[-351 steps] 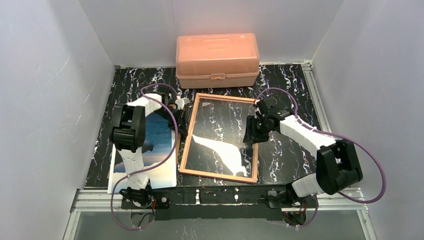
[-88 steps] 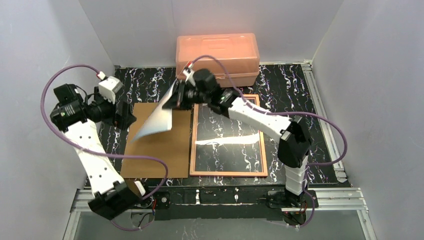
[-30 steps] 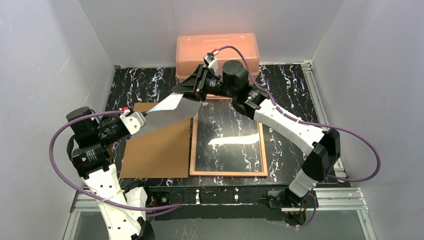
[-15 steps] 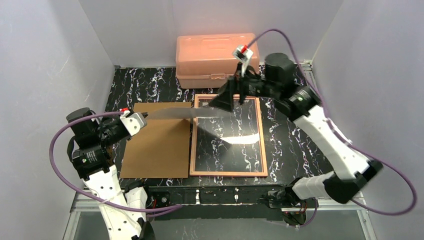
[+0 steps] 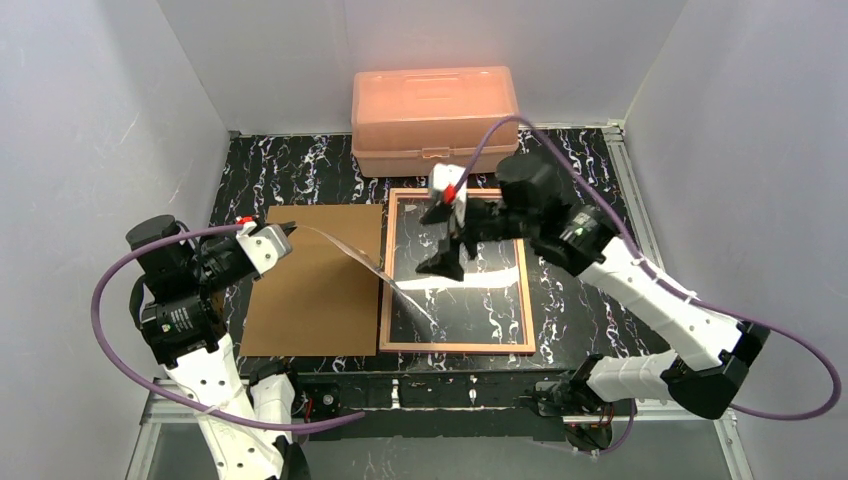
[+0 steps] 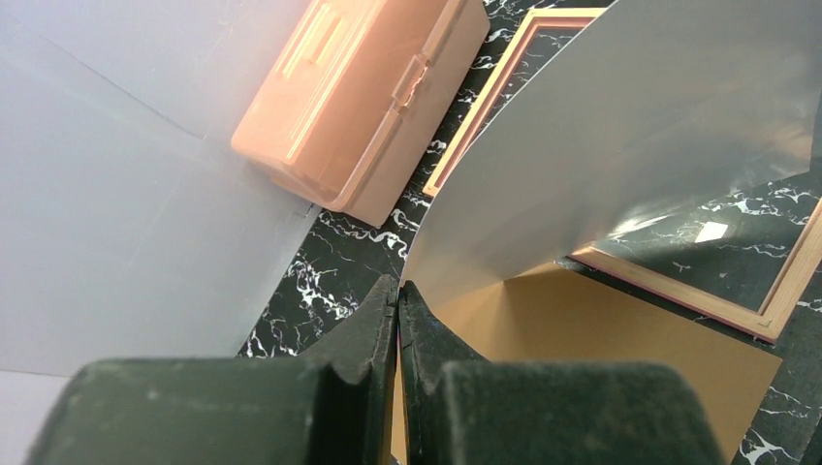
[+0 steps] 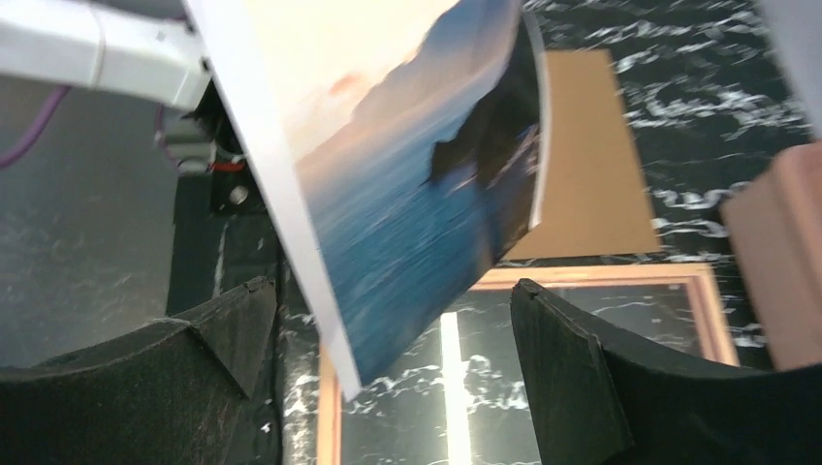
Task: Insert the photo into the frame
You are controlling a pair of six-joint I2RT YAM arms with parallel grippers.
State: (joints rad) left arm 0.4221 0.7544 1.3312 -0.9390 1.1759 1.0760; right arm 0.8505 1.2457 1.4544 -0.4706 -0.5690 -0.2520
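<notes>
Black marbled tabletop (image 5: 290, 175), walled on three sides. Flat on it, just right of centre and reaching almost to the near edge: frame (image 5: 455, 347), tan-orange border up, pane clear enough to show the marble beneath. Just beside its left border, perhaps touching: brown board (image 5: 310, 290), also flat. Against the far edge, at the middle: lidded pink box (image 5: 435, 110), shut. In the air: photo (image 5: 385, 277), pinched at one edge above the far left part of the board, sagging in a long curve rightward and down toward the left side of the frame; white reverse facing the left wrist camera, sea-and-sky print facing the right one. Contact with the pane: cannot tell. Clamped tight on that raised edge, nothing else in it: left gripper (image 6: 397, 300). Above the far half of the frame: right gripper (image 5: 442, 240), spread wide, holding nothing; free end of the photo hanging between its fingers in the wrist view, no contact visible. Judged light, limp, easily creased, likely to slide on glass. Best taken by the margins at two opposite edges, kept lightly taut, lowered flat inside the border; no pinching mid-sheet.
</notes>
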